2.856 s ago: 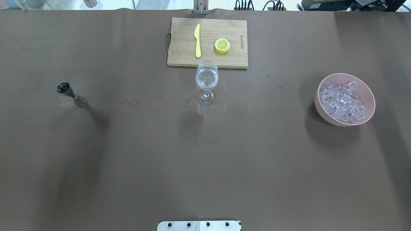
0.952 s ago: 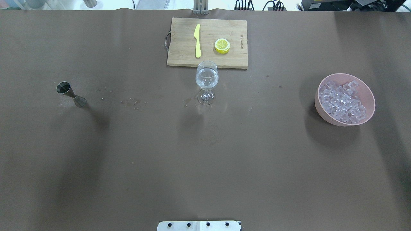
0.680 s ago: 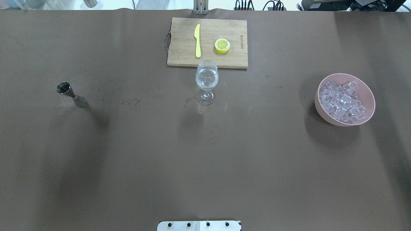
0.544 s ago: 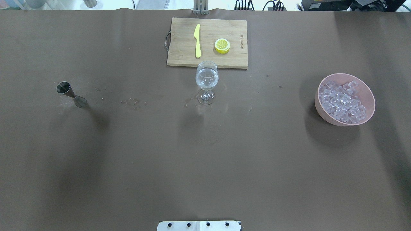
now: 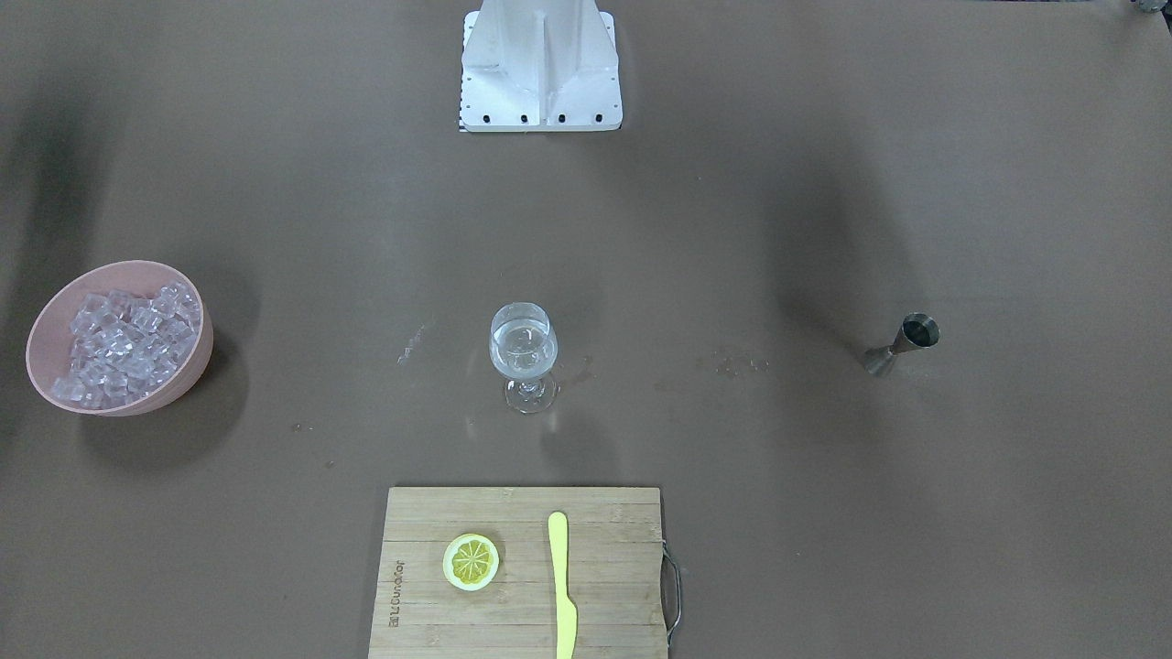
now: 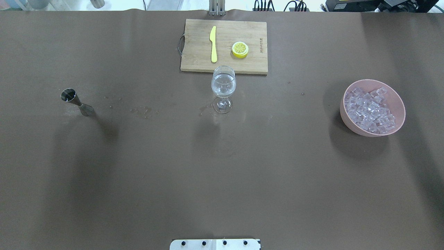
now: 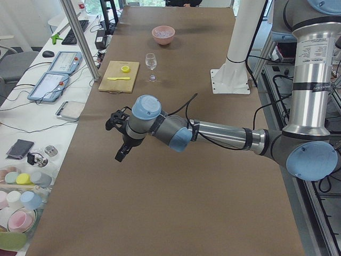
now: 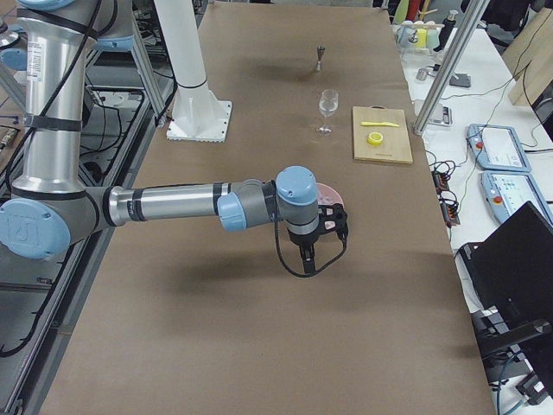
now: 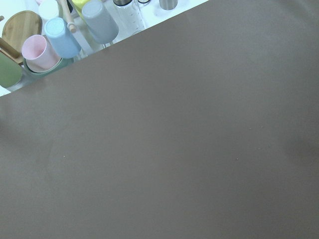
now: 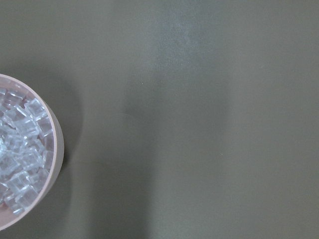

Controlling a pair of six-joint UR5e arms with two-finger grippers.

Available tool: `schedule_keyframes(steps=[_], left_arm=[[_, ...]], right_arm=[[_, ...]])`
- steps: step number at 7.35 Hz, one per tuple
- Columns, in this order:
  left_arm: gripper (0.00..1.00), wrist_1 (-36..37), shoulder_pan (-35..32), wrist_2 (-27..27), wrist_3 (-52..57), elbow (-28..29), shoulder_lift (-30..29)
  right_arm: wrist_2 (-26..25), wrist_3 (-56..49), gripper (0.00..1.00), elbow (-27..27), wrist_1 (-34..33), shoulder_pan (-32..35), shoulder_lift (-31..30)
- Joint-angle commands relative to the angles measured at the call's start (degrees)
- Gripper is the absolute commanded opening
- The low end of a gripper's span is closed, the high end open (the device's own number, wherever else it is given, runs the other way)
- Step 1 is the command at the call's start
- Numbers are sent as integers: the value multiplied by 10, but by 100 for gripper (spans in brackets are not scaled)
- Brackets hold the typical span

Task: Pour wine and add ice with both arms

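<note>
Surface: the brown surface (image 6: pixel 222 180) carries everything; both arms hang above its two ends, well apart from the glass.
Left arm: the left arm (image 7: pixel 218 134) stretches high over bare cloth. I cannot tell how far the left end effector (image 7: pixel 121 153) is open, and nothing shows in it.
Right arm: the right arm (image 8: pixel 173 205) reaches out near the bowl. I cannot tell the opening of the right end effector (image 8: pixel 307 256) either. Its wrist camera sees the bowl at the edge of the view, so it is beside the bowl, not over it.
Board: the wooden board (image 6: pixel 197 60) lies just behind the glass and is no part of this step.
Bowl: the pink bowl (image 6: pixel 349 125) sits on the robot's right.
Ice: the ice (image 6: pixel 369 111) fills the bowl in a loose heap. I judge that reaching for the jigger with the left arm is the step in hand. For a cube, it is best to centre over the heap, come straight down on a top cube and close gently, as the cubes look slippery.
Glass: the stemmed glass (image 6: pixel 223 86) stands upright mid-surface. It is top-heavy, so release low over its mouth without touching the rim.
Wine: the wine (image 6: pixel 223 89) is a small clear pool in the glass.
Jigger: the steel jigger (image 6: pixel 75 101) stands on the robot's left.
Knife, lemon: the yellow knife (image 6: pixel 213 44) and lemon slice (image 6: pixel 240 49) rest on the board.
</note>
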Motion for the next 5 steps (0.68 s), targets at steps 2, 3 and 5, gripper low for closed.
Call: schedule_keyframes(steps=[2, 3, 5], left_arm=[[98, -110, 129, 85, -257, -29, -28], [99, -122, 177, 136, -345, -49, -26], [99, -118, 305, 321, -471, -94, -24]], right_arm=[[-14, 1, 100, 3, -24, -12, 20], [-15, 1, 100, 3, -23, -12, 18], [-15, 1, 100, 2, -23, -12, 18]])
